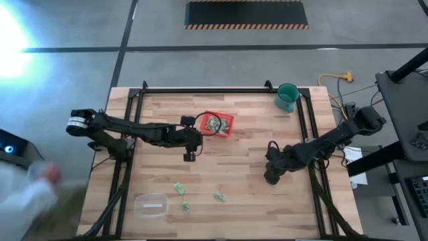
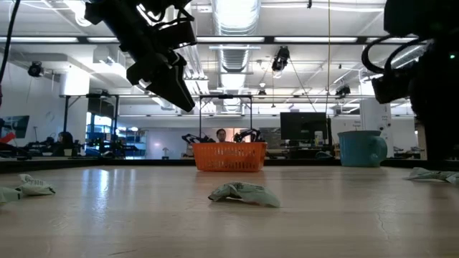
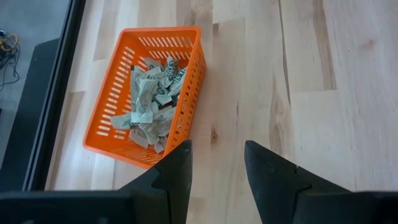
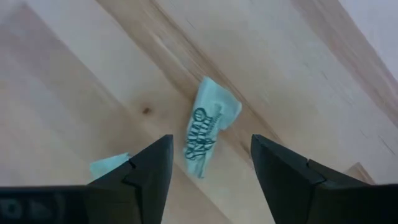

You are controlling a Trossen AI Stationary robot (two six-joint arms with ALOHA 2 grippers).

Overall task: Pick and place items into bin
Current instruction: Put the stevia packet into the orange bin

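On the table: wooden top [image 1: 241,181], both arms at work over it
Bin: red tray [image 1: 219,124] sits toward the far edge, left of centre, already holding a heap of crumpled wrappers [image 3: 151,102]
Left gripper: hangs above the table [image 3: 214,163] just on the near side of the bin, fingers spread with nothing between them; the bin shows just ahead of its tips
Right gripper: down low over the right half of the table [image 4: 211,163], fingers spread wide, straddling 1 pale-green wrapper [image 4: 209,126] that lies flat on the wood, not pinched
Second scrap: a pale-green corner [image 4: 107,165] peeks out beside one right finger
Loose wrappers: 3 more [image 1: 182,189] lie scattered near the front edge, well apart from the bin
Clear container: rests at the front left corner [image 1: 151,204]
Cup: teal, stands at the far right corner [image 1: 287,98]
Low view: 1 wrapper lies mid-table [image 2: 242,193], bin behind it
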